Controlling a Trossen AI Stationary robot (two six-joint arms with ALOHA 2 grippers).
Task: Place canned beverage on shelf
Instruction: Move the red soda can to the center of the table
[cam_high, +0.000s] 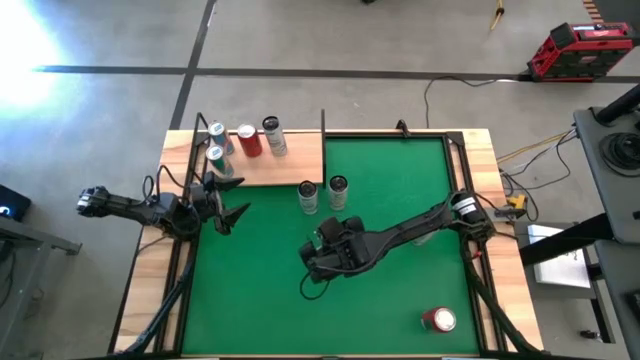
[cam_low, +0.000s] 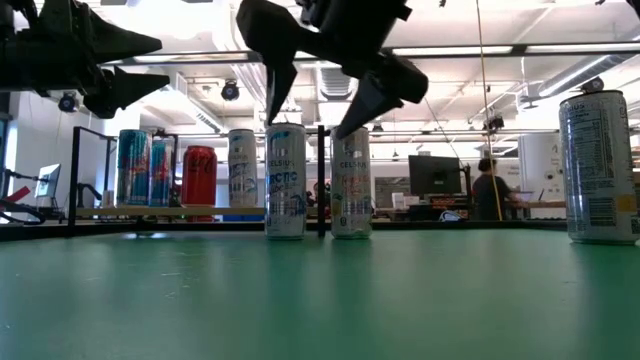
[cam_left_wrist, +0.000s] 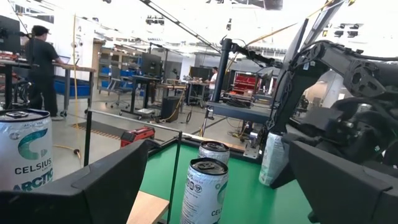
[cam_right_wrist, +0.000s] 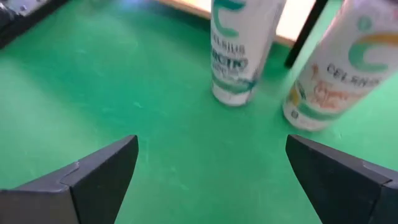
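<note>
The shelf, a light-wood board with black rods, lies at the table's far left and bears several upright cans, one of them red. Two white Celsius cans stand on the green mat just beside the shelf's right end: one with blue print and one with orange print. My right gripper hovers open above the mat, nearer than these two cans and pointing down at them, touching nothing. My left gripper waits open at the table's left edge by the shelf.
A red can sits on the mat at the near right. Another pale can stands under my right arm. A black upright rod marks the shelf's right end. The green mat between the arms is bare.
</note>
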